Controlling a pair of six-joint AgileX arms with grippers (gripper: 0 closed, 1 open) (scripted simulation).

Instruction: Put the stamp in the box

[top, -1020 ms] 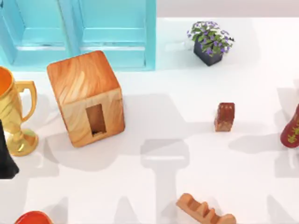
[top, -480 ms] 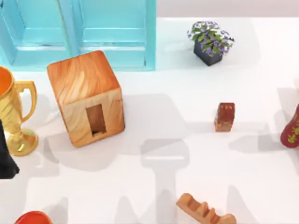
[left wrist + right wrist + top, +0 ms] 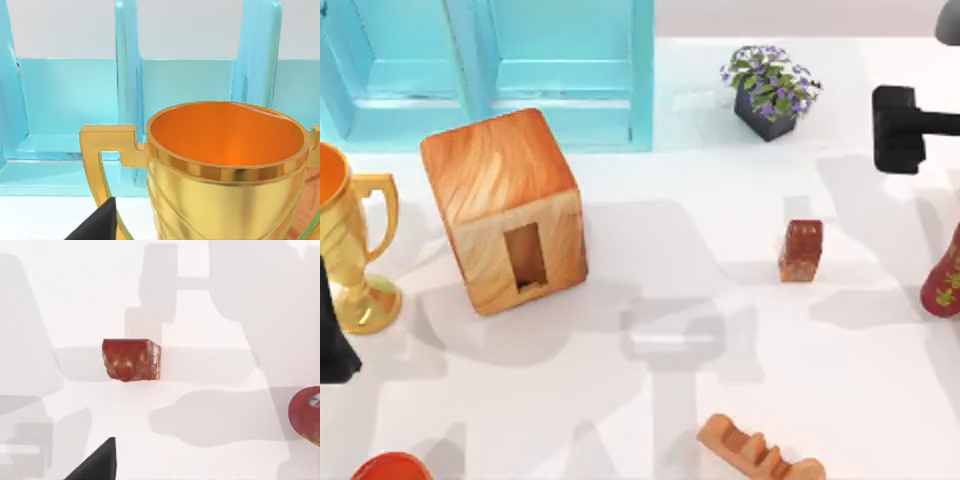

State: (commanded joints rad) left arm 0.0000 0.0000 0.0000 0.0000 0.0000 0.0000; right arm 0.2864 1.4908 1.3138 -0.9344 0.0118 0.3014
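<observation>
Top view: the stamp (image 3: 801,250), a small dark red-brown block, stands on the white table (image 3: 720,400), right of centre, free of any contact. The box (image 3: 504,208), a big wood-grain cube w/ rounded edges, sits well apart on the left half; its narrow upright slot faces the near edge of the table.

Right arm (image 3: 910,128): a black part enters from the right edge, toward the far side, beyond the stamp and clear of it. Right wrist view looks down on the stamp (image 3: 131,359), w/ a dark fingertip (image 3: 100,462) at the frame edge; can't tell whether this gripper is open or closed.

Left arm (image 3: 334,335): a black part at the left edge, just beside the gold trophy cup (image 3: 350,250). Left wrist view faces the cup (image 3: 225,165) at close range, turquoise cabinet (image 3: 75,110) behind it; finger state can't be told here either.

Other items: cabinet along the far-left side behind the box; potted plant w/ purple flowers (image 3: 770,88) at the far side; notched light-orange wooden piece (image 3: 755,452) at the near edge; dark red object (image 3: 945,275) at the right edge; red-orange item (image 3: 390,467) at the near-left corner.
</observation>
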